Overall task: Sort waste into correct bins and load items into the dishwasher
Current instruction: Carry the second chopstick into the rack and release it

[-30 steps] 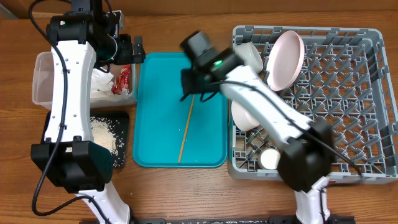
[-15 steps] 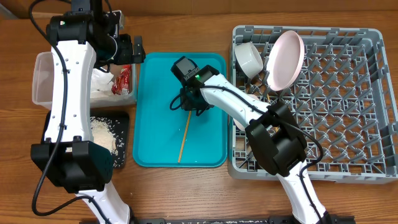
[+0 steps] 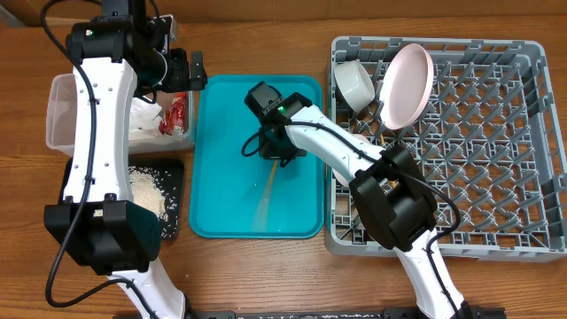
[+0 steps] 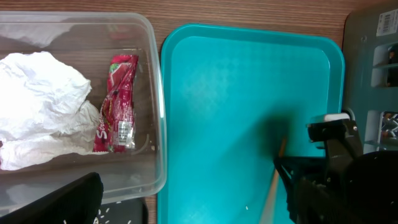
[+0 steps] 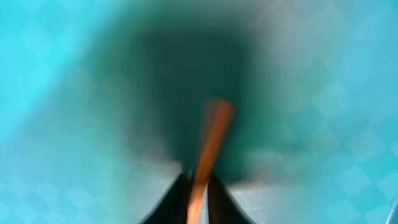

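One thin wooden chopstick (image 3: pixel 266 190) lies on the teal tray (image 3: pixel 221 177). My right gripper (image 3: pixel 273 152) is down at its upper end. In the right wrist view the fingers (image 5: pixel 198 186) are shut on the chopstick (image 5: pixel 211 137). It also shows in the left wrist view (image 4: pixel 272 186). My left gripper (image 3: pixel 182 71) hangs open and empty over the far end of the clear tub (image 3: pixel 60 115). The tub holds the crumpled napkin (image 4: pixel 37 106) and the red wrapper (image 4: pixel 117 102). Rice (image 3: pixel 146 188) lies in the black tray (image 3: pixel 174 217).
The grey dish rack (image 3: pixel 496 177) stands at the right, with a pink plate (image 3: pixel 407 84) and a white bowl (image 3: pixel 354 84) upright at its far left. The right arm stretches from the rack's near left corner across the tray.
My right gripper has come down from the tray's far right onto the chopstick's upper end and shut on it. The chopstick now looks blurred. The left arm has not moved.
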Controlling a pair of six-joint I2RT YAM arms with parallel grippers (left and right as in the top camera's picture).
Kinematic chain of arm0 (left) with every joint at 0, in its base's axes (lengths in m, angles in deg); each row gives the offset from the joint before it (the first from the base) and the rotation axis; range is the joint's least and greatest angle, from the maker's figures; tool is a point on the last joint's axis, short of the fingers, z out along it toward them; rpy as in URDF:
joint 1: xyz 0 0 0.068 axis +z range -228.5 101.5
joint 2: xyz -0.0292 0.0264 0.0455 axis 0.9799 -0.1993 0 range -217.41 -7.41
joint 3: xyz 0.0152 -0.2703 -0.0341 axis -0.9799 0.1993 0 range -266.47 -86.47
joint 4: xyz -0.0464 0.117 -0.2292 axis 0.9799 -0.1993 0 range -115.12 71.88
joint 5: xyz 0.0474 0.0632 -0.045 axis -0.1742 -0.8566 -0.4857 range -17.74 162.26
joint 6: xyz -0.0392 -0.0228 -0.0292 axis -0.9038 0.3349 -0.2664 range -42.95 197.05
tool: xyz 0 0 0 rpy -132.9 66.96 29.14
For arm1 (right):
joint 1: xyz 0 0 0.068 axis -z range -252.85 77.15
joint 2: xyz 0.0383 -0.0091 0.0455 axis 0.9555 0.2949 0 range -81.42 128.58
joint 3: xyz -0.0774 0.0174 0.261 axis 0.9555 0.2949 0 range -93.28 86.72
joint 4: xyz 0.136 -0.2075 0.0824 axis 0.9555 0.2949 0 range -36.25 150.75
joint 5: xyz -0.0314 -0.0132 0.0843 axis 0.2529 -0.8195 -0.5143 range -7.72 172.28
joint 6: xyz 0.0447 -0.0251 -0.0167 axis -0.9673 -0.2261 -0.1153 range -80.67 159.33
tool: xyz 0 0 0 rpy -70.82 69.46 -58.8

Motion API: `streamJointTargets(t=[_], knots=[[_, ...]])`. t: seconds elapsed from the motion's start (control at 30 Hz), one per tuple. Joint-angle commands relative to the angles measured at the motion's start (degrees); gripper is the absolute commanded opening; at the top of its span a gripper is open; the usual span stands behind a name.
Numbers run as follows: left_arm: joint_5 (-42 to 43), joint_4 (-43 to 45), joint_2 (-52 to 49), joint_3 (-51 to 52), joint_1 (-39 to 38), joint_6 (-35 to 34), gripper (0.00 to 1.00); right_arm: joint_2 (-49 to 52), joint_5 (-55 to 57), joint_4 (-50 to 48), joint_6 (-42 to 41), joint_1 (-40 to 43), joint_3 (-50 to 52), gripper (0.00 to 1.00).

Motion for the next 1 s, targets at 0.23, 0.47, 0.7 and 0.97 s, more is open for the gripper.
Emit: streamJointTargets(t=[0.23, 0.47, 0.7, 0.97], knots=[[-0.3, 0.2, 0.6, -0.3, -0.5, -0.6, 1.0, 2.8, -0.1, 2.6, 4.1, 4.1, -7.5, 0.04], [-0.3, 0.2, 0.6, -0.3, -0.5, -0.6, 1.0, -2.9, -6.3, 31.6, 22.9, 12.3, -43.5, 0.04], [-0.3, 0.2, 0.6, -0.3, -0.5, -0.6, 1.0, -5.7, 1.7, 40.2, 31.3, 20.1, -50.4, 0.04], [-0.3, 0.2, 0.6, -0.2, -0.5, -0.6, 1.0, -5.7, 3.8, 40.2, 32.7, 28.1, -29.7, 0.04]])
